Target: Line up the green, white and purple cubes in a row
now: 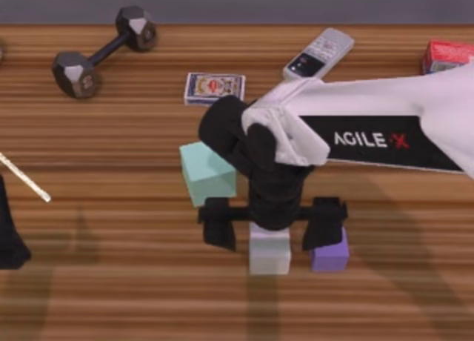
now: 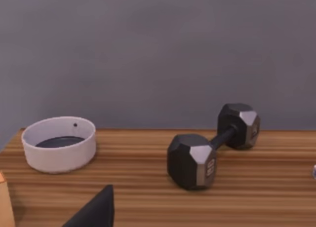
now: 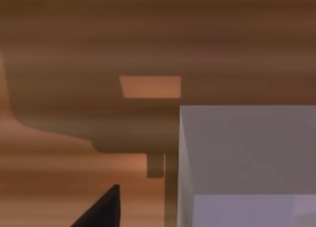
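Our right gripper (image 1: 271, 233) stands with jaws spread wide, one finger on each side of the mid-sized off-white matte cube (image 1: 269, 253) without touching it; nothing is gripped. The small violet-purple cube (image 1: 330, 253) sits just right of the white one, beside the right finger. The large pale mint-green cube (image 1: 207, 173) lies left and farther back, partly under the wrist. Our right arm (image 1: 385, 126) reaches in from the right, forearm printed "AGILE·X". Our left arm (image 1: 11, 233) is parked at the left edge; jaw state cannot be told. Far side: black hex dumbbell (image 1: 104, 50), patterned card box (image 1: 214, 87), grey remote control (image 1: 319, 54).
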